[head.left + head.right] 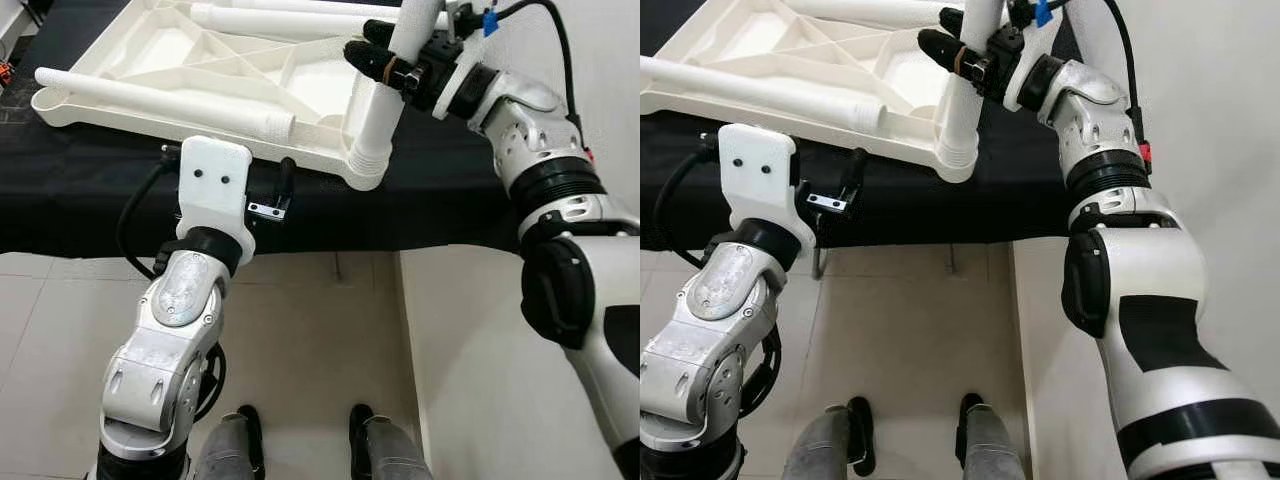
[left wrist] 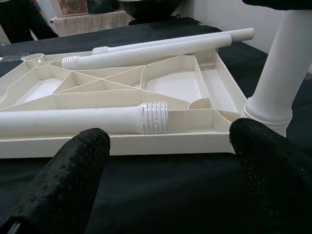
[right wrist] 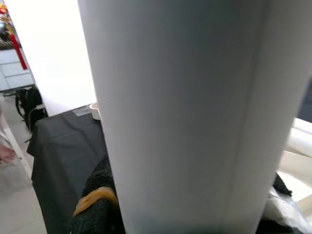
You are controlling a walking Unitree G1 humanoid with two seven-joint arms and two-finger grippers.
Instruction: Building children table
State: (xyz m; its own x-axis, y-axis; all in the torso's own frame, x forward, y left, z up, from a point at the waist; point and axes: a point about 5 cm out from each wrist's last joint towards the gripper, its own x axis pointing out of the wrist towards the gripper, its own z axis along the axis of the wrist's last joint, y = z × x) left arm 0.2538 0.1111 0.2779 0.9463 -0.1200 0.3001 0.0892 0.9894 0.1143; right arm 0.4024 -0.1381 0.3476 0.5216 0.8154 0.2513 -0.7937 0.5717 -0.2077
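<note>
The right end effector (image 1: 392, 62) is gripping a white table leg (image 1: 385, 95), its two black fingers pressing on either side of the round tube. The leg is standing almost straight up, its long line running up and down and leaning a little. Right below the end effector, the leg's ridged bottom end is sitting in the corner socket (image 1: 364, 172) of the upside-down tabletop (image 1: 150, 60). It is probably being screwed in, though how deep the threads are sitting is hard to tell from here.

The left end effector (image 2: 165, 175) is hovering low in front of the tabletop's near edge, its two bumpy black fingers (image 2: 73, 170) standing wide apart with nothing between them. Straight ahead of it a second leg (image 2: 83, 119) is lying flat across the ribs, its threaded end pointing toward the upright leg. Two more legs (image 2: 161, 46) are lying farther back, side by side.

The tabletop is cream plastic, smooth and hard, with thin ribs making triangle pockets. It is resting on a worktop covered in black cloth (image 1: 100, 200). The legs are plain round tubes with ringed ends.

The right arm is the one on the job; the left is the closer one to the lying leg.
</note>
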